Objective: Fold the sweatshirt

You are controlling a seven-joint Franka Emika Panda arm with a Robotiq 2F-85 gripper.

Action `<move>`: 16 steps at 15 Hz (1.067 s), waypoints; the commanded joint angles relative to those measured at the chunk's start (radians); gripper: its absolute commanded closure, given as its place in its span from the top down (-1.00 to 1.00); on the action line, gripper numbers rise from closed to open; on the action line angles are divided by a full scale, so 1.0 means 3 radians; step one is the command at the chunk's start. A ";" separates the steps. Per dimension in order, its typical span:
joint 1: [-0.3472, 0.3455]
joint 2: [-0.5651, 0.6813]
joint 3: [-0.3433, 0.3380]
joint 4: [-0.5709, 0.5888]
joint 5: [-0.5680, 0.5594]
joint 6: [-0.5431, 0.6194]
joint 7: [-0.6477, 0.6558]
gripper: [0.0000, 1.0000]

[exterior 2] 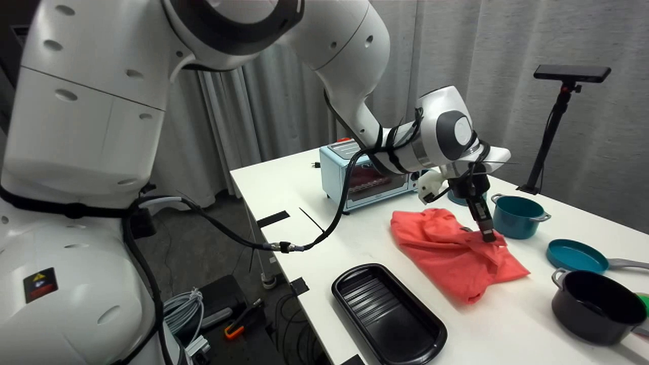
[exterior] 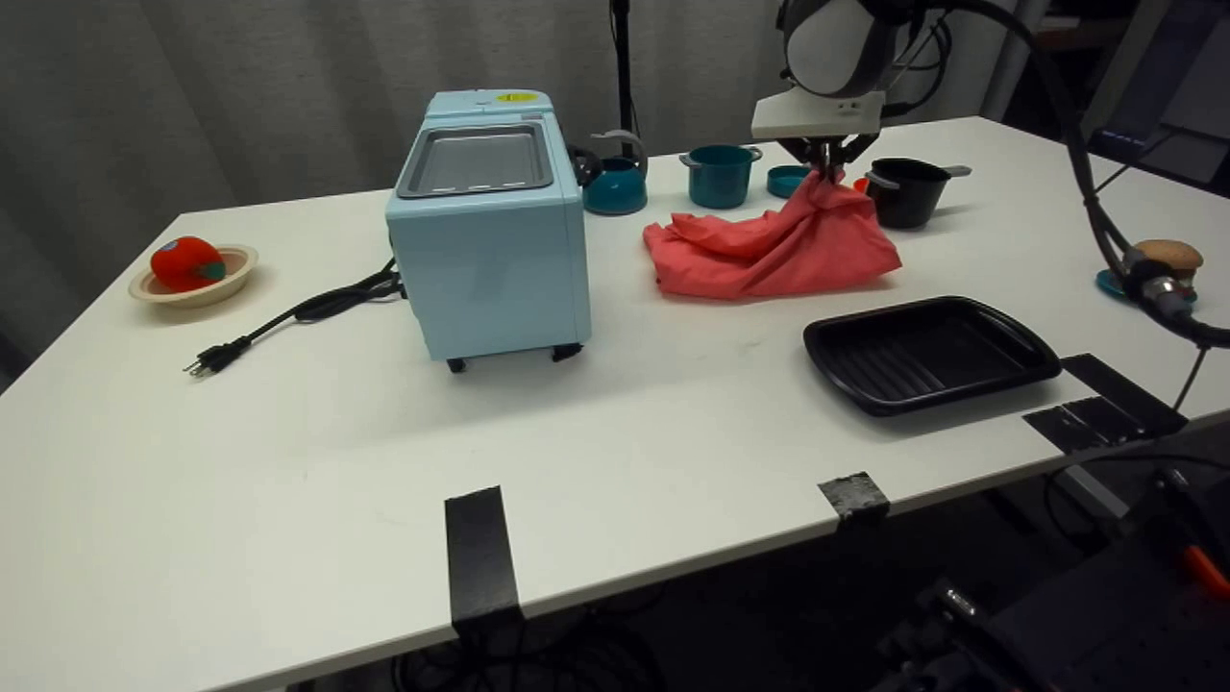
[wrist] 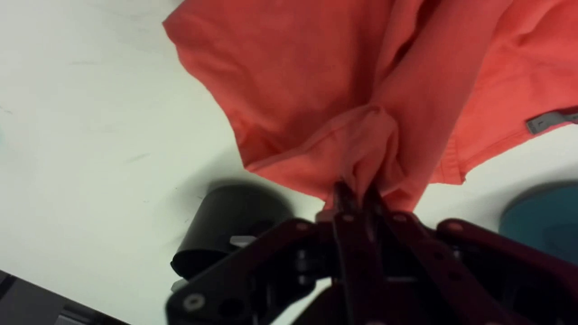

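Observation:
The coral-red sweatshirt (exterior: pixel 740 264) lies rumpled on the white table, and also shows in an exterior view (exterior 2: pixel 441 253). My gripper (exterior: pixel 826 175) is shut on a bunched part near its far edge and holds that part raised into a peak. The rest of the cloth lies on the table. In the wrist view the sweatshirt (wrist: pixel 289 67) narrows into folds between the fingertips of my gripper (wrist: pixel 359 196). A grey tag shows on the cloth at the right there. In an exterior view my gripper (exterior 2: pixel 487 235) points down at the cloth; the grip itself is partly hidden there.
A black tray (exterior: pixel 932 356) lies on the near side of the sweatshirt. A light-blue oven (exterior: pixel 495 269) stands at one side. A teal pot (exterior 2: pixel 517 215), a teal pan (exterior 2: pixel 575 255) and a black pot (exterior 2: pixel 598 306) stand close to the cloth's far side, with a kettle (exterior: pixel 615 189).

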State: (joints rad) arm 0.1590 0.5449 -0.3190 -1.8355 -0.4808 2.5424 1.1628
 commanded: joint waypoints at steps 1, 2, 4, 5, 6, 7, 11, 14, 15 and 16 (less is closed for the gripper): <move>0.0270 0.0260 -0.0278 0.0261 -0.0311 -0.0015 0.0692 -0.22; 0.0328 0.0289 -0.0342 0.0281 -0.0405 -0.0015 0.0885 -0.08; 0.0394 0.0282 -0.0413 0.0267 -0.0597 -0.0048 0.1197 0.23; 0.0401 0.0247 -0.0421 0.0240 -0.0685 -0.0074 0.1309 0.41; 0.0392 0.0209 -0.0412 0.0216 -0.0759 -0.0111 0.1385 0.54; 0.0338 0.0149 -0.0358 0.0185 -0.0798 -0.0150 0.1366 0.67; 0.0136 -0.0117 -0.0174 0.0055 -0.0796 -0.0151 0.1075 1.00; 0.0000 -0.0329 -0.0077 -0.0015 -0.0757 -0.0116 0.0812 1.00; -0.0057 -0.0404 -0.0037 -0.0053 -0.0736 -0.0078 0.0703 1.00; -0.0115 -0.0484 0.0015 -0.0086 -0.0696 -0.0067 0.0581 1.00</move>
State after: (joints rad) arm 0.1860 0.4984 -0.3734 -1.7994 -0.6947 2.5130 1.4300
